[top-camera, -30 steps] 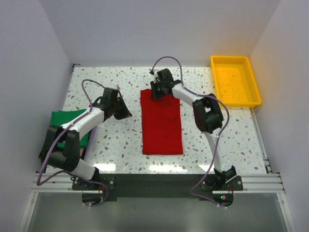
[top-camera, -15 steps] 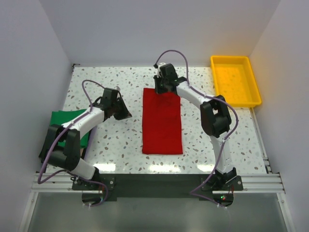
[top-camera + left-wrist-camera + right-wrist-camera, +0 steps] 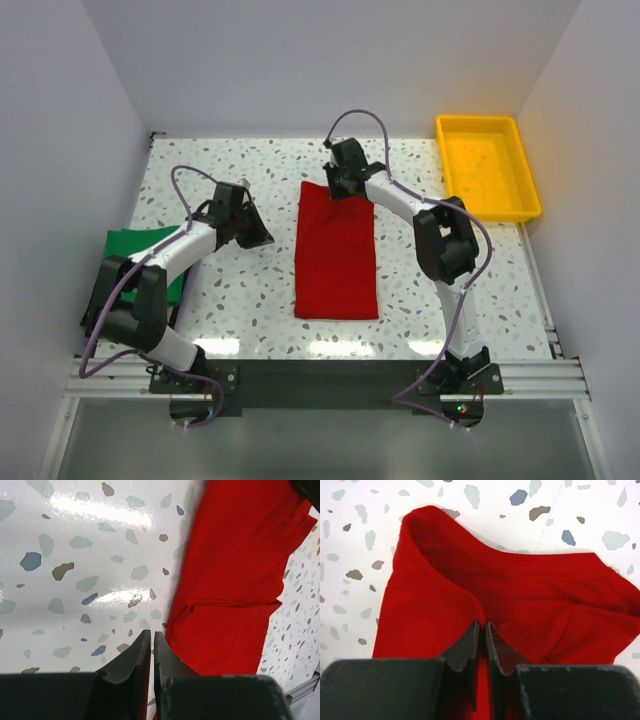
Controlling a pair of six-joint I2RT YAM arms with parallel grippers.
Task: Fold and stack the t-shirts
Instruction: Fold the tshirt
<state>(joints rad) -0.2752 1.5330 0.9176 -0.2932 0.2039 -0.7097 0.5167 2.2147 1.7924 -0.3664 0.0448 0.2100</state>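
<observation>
Left gripper (image 3: 151,636), fingers pressed together on nothing, hangs low over the speckled worktop (image 3: 250,295) just off the 9 o'clock side of the red t-shirt (image 3: 337,260), not touching the cloth. The red t-shirt lies near the middle of the worktop, folded into a long narrow rectangle running from 6 to 12 o'clock. Its near edge is straight and flat, its long sides nearly parallel, and the left wrist view shows a hem line crossing it as a shallow ridge. At the 9 o'clock edge of the worktop the dark green t-shirt (image 3: 128,243) lies flat, partly hidden under the left arm, well apart from the red one. Toward 12 o'clock the red cloth grows rumpled: the far end is lifted into a curled, rounded lip with soft creases to either side. The right gripper (image 3: 482,626) sits on that far end with its fingers pinched tight on the red fabric. Farther off, at about 2 o'clock, the yellow tray (image 3: 527,170) stands in the far corner.
</observation>
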